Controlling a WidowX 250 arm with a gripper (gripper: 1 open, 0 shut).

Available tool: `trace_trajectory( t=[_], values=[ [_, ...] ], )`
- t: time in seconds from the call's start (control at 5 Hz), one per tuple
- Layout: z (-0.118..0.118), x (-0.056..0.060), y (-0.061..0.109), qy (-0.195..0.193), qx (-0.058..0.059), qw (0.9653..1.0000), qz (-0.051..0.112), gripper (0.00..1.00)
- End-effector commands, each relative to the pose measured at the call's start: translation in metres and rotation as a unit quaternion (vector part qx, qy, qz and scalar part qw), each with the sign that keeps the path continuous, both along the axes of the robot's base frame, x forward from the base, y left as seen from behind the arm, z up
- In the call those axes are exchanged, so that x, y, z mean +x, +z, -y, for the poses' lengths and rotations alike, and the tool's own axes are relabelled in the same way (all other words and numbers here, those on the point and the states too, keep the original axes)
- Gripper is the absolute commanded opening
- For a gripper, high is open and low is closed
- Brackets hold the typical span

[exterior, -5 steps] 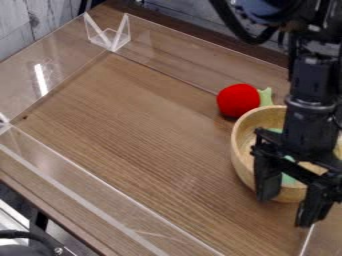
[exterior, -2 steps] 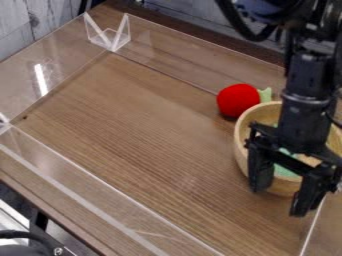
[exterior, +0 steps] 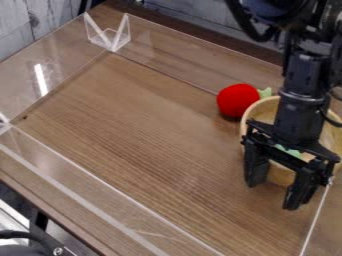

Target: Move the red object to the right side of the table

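Observation:
The red object [exterior: 239, 99], a small rounded red toy fruit with a bit of green at its right end, lies on the brown wood-grain table [exterior: 120, 125] toward the back right, just behind a round light-wood bowl [exterior: 251, 131]. My gripper [exterior: 275, 188] hangs in front of the fruit, pointing steeply down over the near side of the bowl. Its two black fingers [exterior: 254, 176] stand wide apart and open, with nothing gripped. The arm hides most of the bowl's inside.
Low clear acrylic walls [exterior: 54, 62] border the table on the left and front. A small clear folded stand [exterior: 107, 32] sits at the back left corner. The table's right edge lies close beside the bowl.
My gripper has shifted a little to the left and farther back in the picture, over the bowl's near rim. Its fingers stay open. The red fruit has not moved.

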State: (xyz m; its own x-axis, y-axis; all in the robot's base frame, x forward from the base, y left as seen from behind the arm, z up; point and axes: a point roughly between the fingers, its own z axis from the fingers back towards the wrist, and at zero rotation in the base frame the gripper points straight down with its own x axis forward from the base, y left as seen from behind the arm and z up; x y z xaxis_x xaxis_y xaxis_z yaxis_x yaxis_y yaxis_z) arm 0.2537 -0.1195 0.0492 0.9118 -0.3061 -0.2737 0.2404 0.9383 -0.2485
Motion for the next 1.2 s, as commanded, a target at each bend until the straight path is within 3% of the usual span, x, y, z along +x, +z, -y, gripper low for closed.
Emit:
trace_trajectory(
  t=[0.0,0.4,0.6,0.8,1.0],
  values=[
    [-0.010,0.008,0.006,0.015,-0.005,0.9995,0.028,1.00],
    [-0.022,0.002,-0.009,0.031,-0.001,0.9991,0.030,1.00],
    [-0.015,0.012,-0.021,0.012,0.002,0.9994,0.032,1.00],
    [-0.009,0.019,-0.021,-0.006,0.004,0.9993,0.036,0.00],
    [0.002,0.018,0.002,0.010,0.007,0.9989,0.045,0.00]
  ],
)
